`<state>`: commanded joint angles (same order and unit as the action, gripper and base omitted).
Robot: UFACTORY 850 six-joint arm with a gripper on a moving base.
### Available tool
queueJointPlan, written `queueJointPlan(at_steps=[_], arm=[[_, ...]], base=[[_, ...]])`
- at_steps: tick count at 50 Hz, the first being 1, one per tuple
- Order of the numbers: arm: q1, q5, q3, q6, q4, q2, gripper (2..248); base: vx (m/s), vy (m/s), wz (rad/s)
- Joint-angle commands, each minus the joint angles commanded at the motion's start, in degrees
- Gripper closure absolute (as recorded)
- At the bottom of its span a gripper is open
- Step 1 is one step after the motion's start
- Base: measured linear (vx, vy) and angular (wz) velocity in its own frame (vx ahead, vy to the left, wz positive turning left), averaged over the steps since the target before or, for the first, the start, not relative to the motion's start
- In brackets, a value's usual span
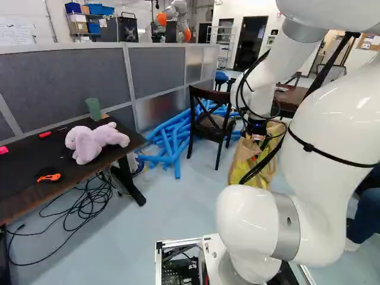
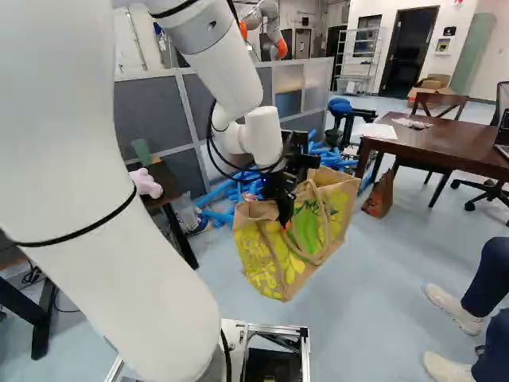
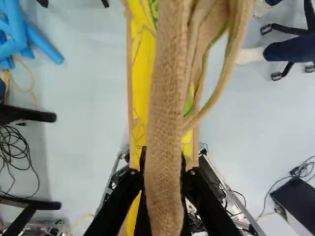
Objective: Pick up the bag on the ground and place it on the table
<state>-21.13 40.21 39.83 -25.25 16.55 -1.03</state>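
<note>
Bag (image 2: 274, 267) over pale floor (image 2: 390, 294), grey partition (image 2: 147, 107) behind

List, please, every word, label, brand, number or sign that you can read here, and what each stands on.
None is readable.
Bag: yellow print, too unclear to read.
Whiteboard: writing, too small.
Wall signs beside the far doorway: too small.

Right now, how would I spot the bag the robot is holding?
Find the big white arm on the left side of the right base view and follow it to its black claw. Held there is a large tan bag with bright yellow and green print and looped handles. The other bag, on the floor by the dark table, is smaller, brown, with no yellow showing.
</note>
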Motion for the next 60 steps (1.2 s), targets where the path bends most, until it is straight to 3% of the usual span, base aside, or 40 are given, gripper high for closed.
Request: queueJointPlan(at_steps=[14, 36, 60], arm=[[1.6, 6.1, 2.5, 0.0, 2.6, 0.9, 215], [4.4, 7.8, 6.8, 0.0, 0.9, 1.7, 215], [9.5, 15.6, 11.0, 0.0, 0.8, 2.8, 215]], base=[[0.0, 0.0, 0.0], [0.0, 0.0, 0.0], [0.0, 0.0, 0.0]])
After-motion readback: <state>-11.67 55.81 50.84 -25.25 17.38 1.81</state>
